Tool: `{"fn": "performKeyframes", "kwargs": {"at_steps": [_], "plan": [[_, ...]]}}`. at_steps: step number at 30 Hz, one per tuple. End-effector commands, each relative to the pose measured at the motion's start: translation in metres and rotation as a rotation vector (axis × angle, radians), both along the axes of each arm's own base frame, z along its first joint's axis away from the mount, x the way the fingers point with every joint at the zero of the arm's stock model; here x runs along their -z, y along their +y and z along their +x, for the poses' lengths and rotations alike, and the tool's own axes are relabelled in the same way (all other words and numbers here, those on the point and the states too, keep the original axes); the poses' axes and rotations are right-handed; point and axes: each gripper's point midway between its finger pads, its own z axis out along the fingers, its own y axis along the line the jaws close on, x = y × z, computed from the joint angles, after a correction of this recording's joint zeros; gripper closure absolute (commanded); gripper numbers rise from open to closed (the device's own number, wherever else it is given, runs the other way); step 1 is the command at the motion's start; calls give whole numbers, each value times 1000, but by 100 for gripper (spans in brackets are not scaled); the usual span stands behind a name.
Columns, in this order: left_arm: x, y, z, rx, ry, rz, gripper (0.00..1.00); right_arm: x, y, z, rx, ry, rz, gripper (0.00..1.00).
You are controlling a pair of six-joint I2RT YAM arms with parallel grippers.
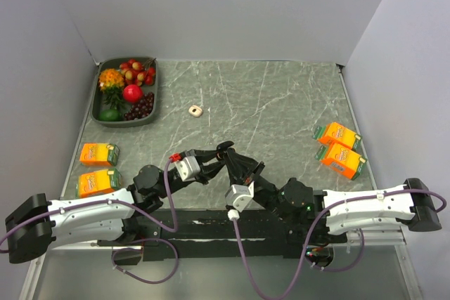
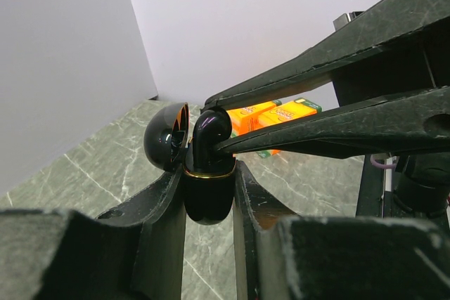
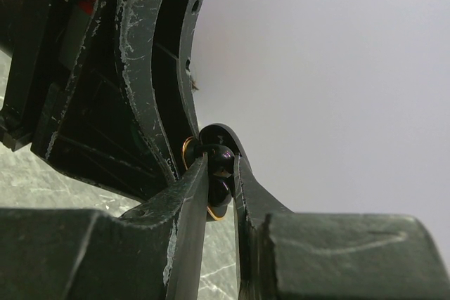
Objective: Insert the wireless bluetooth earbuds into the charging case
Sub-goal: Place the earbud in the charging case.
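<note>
Surface: grey-green marbled table (image 1: 281, 103), enclosed by plain pale walls (image 1: 232, 5) on 3 sides.

Items on surface, by size: 1 dark tray (image 1: 112, 123) of mixed fruit at the far-left corner; 2 orange cartons at the left edge (image 1: 98, 154) (image 1: 97, 182) and 2 more at the right (image 1: 339, 135) (image 1: 342, 161); 1 beige ring (image 1: 195, 110) lying alone mid-table.

Both arms meet above the near centre of the table.

Left gripper (image 2: 209, 173): closed tight on the charging case (image 2: 207, 198), 1 finger on each side, with the case upright and off the table. The case is glossy black and rounded, with a thin gold rim at its mouth. Its lid (image 2: 165, 138) is hinged open, tipped away to the left.

Right gripper (image 3: 221, 166): narrow, pinching 1 earbud (image 2: 209, 130), shiny black with a rounded head. The earbud stands at the case's mouth, its lower end meeting the gold rim. Whether it is fully seated cannot be told.
</note>
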Motion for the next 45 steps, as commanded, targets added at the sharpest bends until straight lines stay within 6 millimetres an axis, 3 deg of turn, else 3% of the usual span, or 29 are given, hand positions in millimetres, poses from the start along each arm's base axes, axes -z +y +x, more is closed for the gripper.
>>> {"fn": "performKeyframes", "kwargs": {"at_steps": [1, 17, 26, 29, 31, 34, 36, 45], "plan": [[-40, 11, 2, -37, -66, -133, 99, 4, 14, -20, -105, 26, -13, 79], [-40, 15, 8, -70, -54, -147, 99, -5, 8, -18, -73, 15, 36, 63], [-39, 14, 7, -64, -52, -145, 99, -37, -12, -14, -40, 22, 184, 60], [-38, 14, 6, -60, -49, -146, 99, -57, -22, -14, -52, 66, 277, 63], [-38, 14, 6, -62, -46, -144, 99, -63, -26, -14, -58, 87, 302, 71], [-38, 15, 7, -65, -46, -146, 99, -77, -27, -15, -68, 139, 343, 86], [-38, 14, 7, -62, -47, -145, 99, -72, -21, -15, -72, 174, 315, 98], [-37, 15, 6, -60, -46, -146, 99, -84, 5, -32, -195, 321, 324, 100]]}}
